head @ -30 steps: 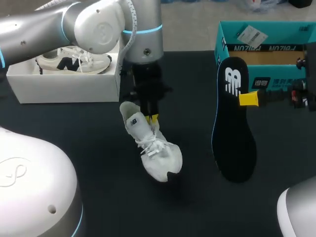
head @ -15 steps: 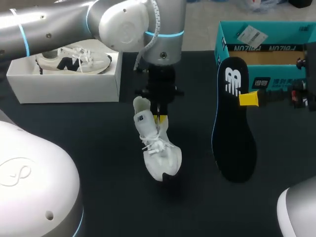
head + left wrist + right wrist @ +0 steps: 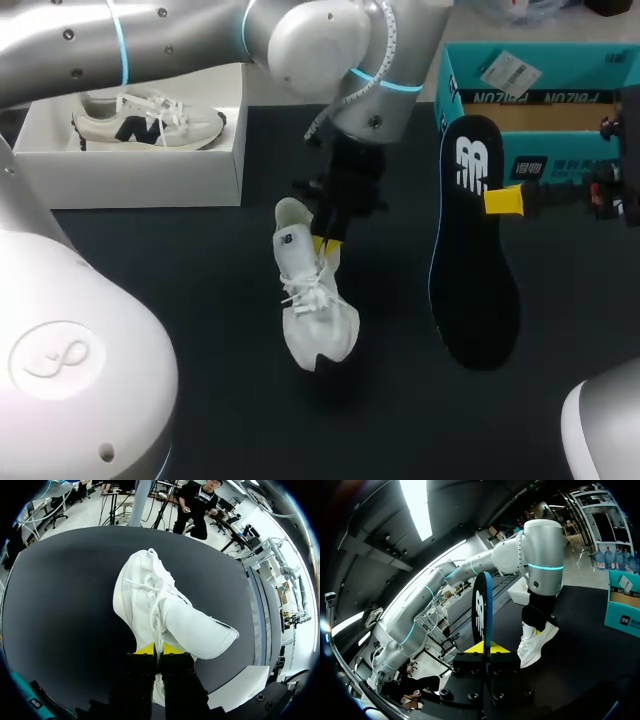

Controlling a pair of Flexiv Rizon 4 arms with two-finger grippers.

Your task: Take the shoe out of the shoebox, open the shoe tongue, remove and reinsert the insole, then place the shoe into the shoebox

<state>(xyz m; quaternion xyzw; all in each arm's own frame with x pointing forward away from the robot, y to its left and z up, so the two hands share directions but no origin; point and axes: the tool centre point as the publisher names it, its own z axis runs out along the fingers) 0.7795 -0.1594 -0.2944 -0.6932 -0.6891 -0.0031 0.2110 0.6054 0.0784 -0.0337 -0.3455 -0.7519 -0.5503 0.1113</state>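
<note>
Left pincer [image 3: 322, 243], clamped on white laced fabric shoe [image 3: 315, 310] beneath it, has swung rightward (right pincer [image 3: 503, 200] clamps black foam insole [image 3: 475, 280]).

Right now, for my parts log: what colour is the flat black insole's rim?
Blue rim on the flat black insole, best seen in the head view.

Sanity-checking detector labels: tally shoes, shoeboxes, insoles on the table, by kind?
Shoes: 2 (white shoe, boxed shoe)
Shoeboxes: 2 (white box, teal box)
Insoles: 1 (black insole)
Total: 5
</note>
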